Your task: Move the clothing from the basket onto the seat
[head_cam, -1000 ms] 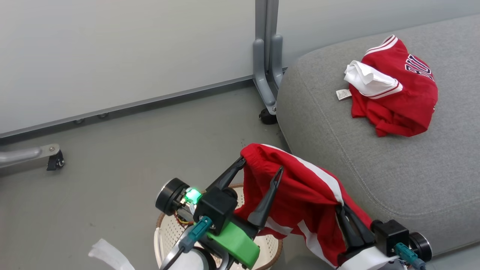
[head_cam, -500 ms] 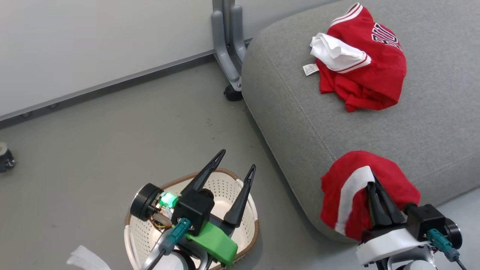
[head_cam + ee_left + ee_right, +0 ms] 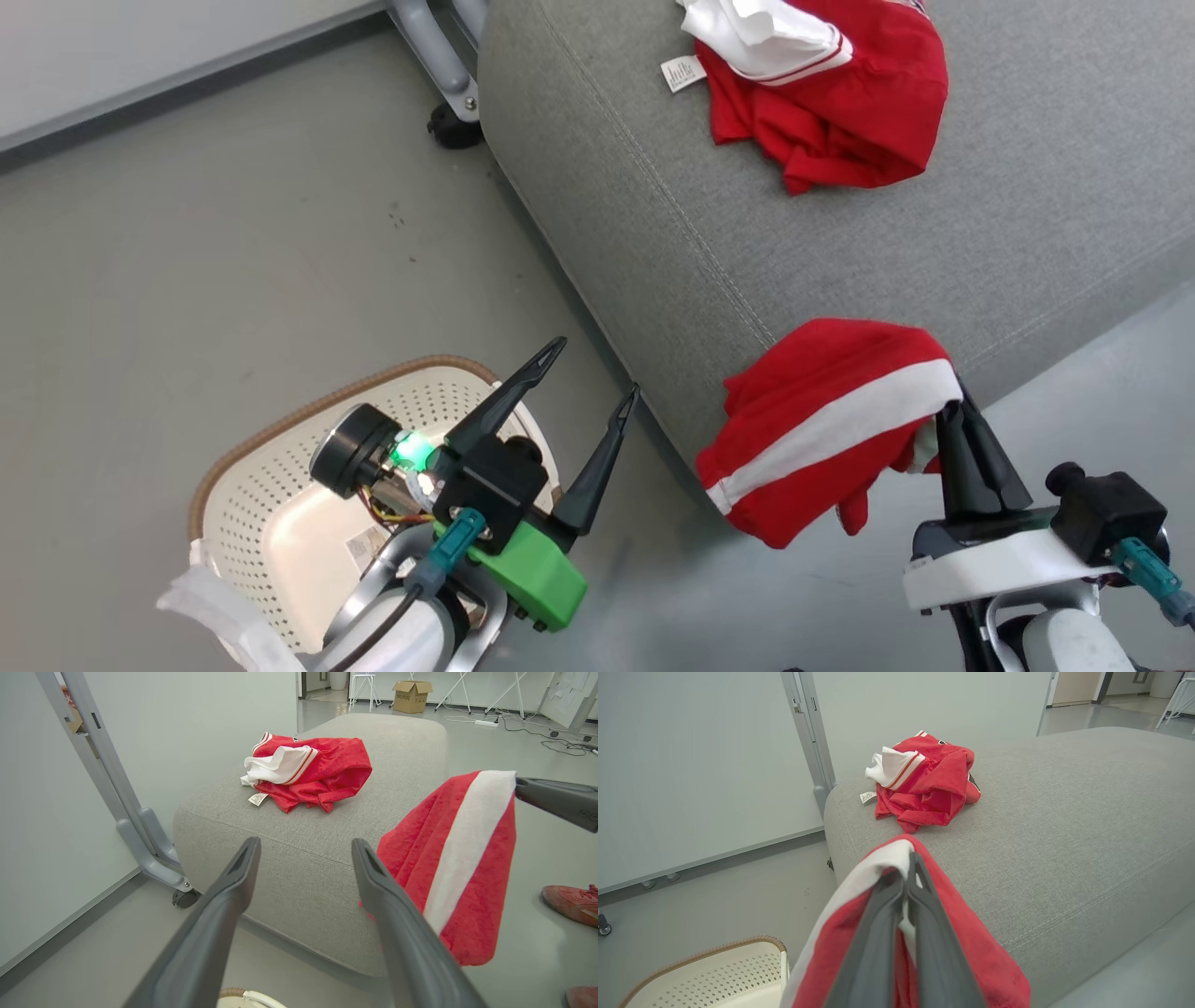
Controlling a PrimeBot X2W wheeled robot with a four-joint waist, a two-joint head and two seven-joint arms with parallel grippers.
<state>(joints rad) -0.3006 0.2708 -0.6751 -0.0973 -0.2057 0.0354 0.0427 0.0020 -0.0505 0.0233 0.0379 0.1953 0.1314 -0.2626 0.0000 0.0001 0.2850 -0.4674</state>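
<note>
Head view: grips the red white-striped garment (image 3: 831,425) in shut right jaws, hanging beside the grey seat (image 3: 1027,233) edge, over the floor (image 3: 233,233); holds left jaws wide and empty above the cream basket (image 3: 271,439). Shows the jersey (image 3: 831,103) already on the seat.
Left wrist view: looks across a grey-floored room towards a cardboard box (image 3: 411,695).
Right wrist view: probably calls for carrying forward over the cushion, then letting go.

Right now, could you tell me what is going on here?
The robot is moving clothing from the basket to the seat. The jersey already lies on the seat. The right tool is shut on the red striped piece, holding it at the seat's edge, not yet laid down. The left tool hangs open over the basket.
</note>
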